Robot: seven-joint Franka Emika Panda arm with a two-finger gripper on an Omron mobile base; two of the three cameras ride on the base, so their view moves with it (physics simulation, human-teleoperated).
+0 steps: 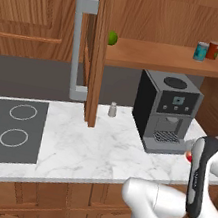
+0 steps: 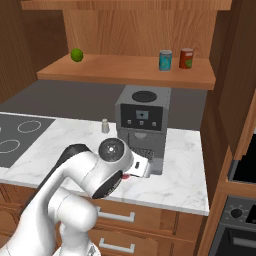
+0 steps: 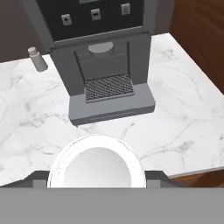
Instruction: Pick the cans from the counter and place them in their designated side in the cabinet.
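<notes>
My gripper is shut on the bright red can, whose silvery top shows close in the hand view. A sliver of that red can peeks out behind my forearm, low over the counter in front of the coffee machine. From the right, the red can shows as a small red edge under the wrist. The teal can stands upright at the right end of the cabinet shelf, beside a darker brownish-red can. The same teal can shows in the right base view.
A grey coffee machine stands on the counter under the shelf. A small grey shaker sits left of it. The cabinet door hangs open with its bar handle. A lime lies on the shelf's left end. The hob is at the left.
</notes>
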